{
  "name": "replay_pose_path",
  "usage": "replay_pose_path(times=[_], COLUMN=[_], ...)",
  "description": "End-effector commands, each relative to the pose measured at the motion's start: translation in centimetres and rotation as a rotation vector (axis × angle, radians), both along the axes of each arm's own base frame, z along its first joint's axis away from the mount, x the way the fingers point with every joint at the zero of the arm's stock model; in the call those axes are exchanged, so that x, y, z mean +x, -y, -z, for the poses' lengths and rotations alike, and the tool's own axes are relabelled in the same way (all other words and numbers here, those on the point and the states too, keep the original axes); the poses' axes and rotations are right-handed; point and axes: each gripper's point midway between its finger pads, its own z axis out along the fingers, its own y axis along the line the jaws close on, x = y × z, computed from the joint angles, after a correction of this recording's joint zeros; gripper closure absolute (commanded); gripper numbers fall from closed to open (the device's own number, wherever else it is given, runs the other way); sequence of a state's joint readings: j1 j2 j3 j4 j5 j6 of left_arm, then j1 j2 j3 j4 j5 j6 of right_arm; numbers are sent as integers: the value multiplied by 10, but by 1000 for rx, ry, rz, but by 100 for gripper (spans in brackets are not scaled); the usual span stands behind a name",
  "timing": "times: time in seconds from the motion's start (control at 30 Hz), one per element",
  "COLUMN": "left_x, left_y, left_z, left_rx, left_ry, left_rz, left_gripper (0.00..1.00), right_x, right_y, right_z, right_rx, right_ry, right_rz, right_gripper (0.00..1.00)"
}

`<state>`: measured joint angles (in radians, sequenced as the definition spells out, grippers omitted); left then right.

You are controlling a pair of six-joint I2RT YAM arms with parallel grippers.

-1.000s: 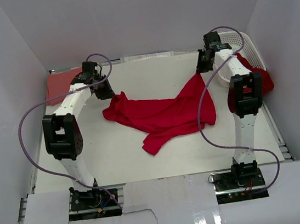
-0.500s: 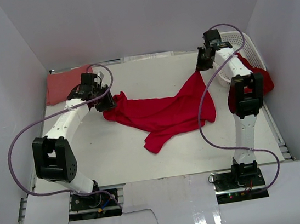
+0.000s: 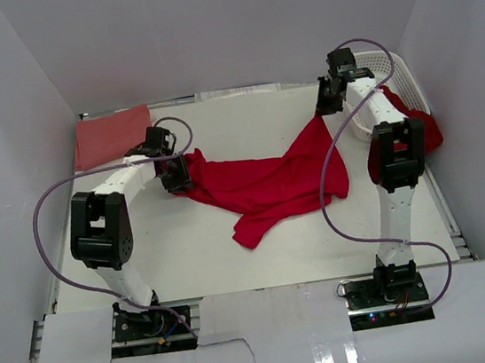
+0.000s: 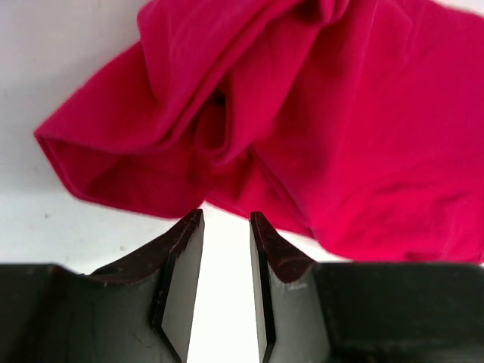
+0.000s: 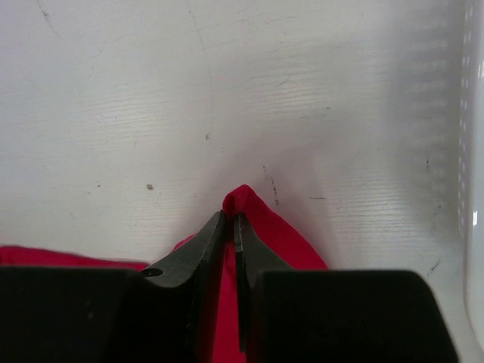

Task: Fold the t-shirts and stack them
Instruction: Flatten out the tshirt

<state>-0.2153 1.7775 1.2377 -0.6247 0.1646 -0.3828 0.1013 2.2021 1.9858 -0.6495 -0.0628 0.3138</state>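
Two grippers: we saw both at the crimson t-shirt point(image 3: 265, 183).
Left gripper point(image 4: 225, 215): apart, left edge.
Right gripper point(image 5: 229, 215): pinched its far corner.

White basket point(image 3: 390, 61) — on the table point(image 3: 244, 123), far right.

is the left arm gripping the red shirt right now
No, the left gripper has its fingers apart over bare table, with the red shirt lying just past their tips.

One crumpled soft cloth t-shirt point(image 3: 265, 183) was plain crimson red; one flat cloth t-shirt point(image 3: 109, 134) was salmon-pink; plastic lattice basket point(image 3: 385, 64) was white; bench point(image 3: 243, 119) was off-white.
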Motion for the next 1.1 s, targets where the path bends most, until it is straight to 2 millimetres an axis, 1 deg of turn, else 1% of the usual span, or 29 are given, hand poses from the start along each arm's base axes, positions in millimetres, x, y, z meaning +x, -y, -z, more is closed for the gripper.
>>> replay_pose_path(times=[0.0, 0.07, 0.23, 0.47, 0.57, 0.6, 0.67, 0.77, 0.8, 0.83, 0.87, 0.9, 1.03, 1.07], left_x=[24, 28, 39, 47, 49, 48, 48, 49, 48, 47, 46, 45, 46, 46], left_y=[1, 1, -4, -11, -11, -10, -10, -11, -10, -10, -9, -7, -4, -3], left_z=[-13, -9, -11, -12, -5, 1, 5, 14, 17, 21, 23, 21, -1, -14], left_rx=[-3, 0, 36, 77, 79, 82, 83, 93, 90, 88, 86, 75, 49, 39], left_ry=[66, 62, 83, 99, 86, 71, 63, 44, 37, 28, 23, 23, 71, 100], left_rz=[-16, -22, -43, -63, -59, -57, -55, -53, -47, -46, -41, -37, -32, -30], left_gripper=[59, 58, 56, 54, 54, 54, 55, 65, 73, 97, 100, 100, 100, 100], right_x=[4, 3, 1, -1, -1, -2, -2, -2, -2, -2, -2, -2, -5, -6], right_y=[-4, -5, -9, -11, -11, -11, -12, -13, -13, -13, -13, -14, -14, -15], right_z=[-22, -21, -20, -17, -17, -16, -18, -17, -17, -17, -17, -17, -17, -20], right_rx=[13, 18, 31, 37, 36, 37, 41, 48, 50, 52, 52, 53, 55, 59], right_ry=[56, 54, 55, 50, 50, 49, 54, 53, 53, 55, 55, 55, 52, 56], right_rz=[-18, -22, -30, -38, -39, -40, -43, -45, -45, -44, -44, -45, -47, -50], right_gripper=[85, 85, 85, 85, 85, 85, 85, 85, 85, 85, 85, 85, 85, 85])
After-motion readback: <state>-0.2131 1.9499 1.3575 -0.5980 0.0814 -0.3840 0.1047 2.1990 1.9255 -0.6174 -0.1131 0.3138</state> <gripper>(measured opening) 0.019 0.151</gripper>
